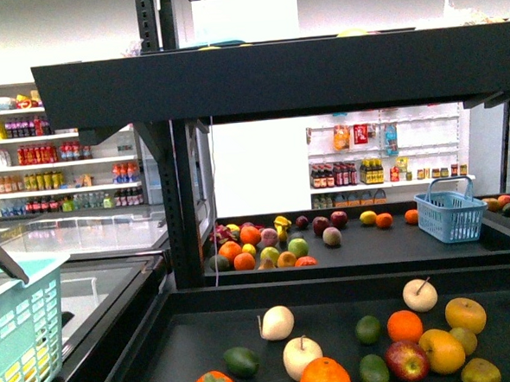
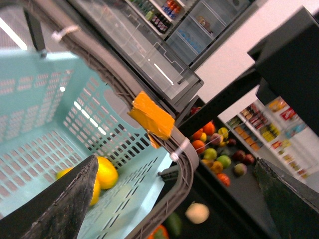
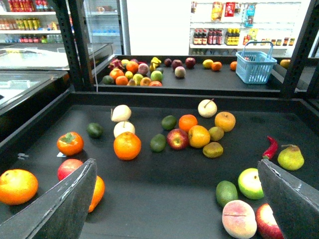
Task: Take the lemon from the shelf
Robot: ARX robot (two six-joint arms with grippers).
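Both hands are released and hold nothing: the left hand (image 2: pixel 174 167) hangs over the teal basket (image 2: pixel 45 99), the right hand (image 3: pixel 177 164) over the fruit on the shelf (image 3: pixel 164 199). A lemon (image 2: pixel 105 172) lies inside the basket, at the lower left of the left wrist view, beside that hand's near finger (image 2: pixel 55 209).

Black shelf (image 1: pixel 204 350) strewn with fruit (image 3: pixel 199 136)
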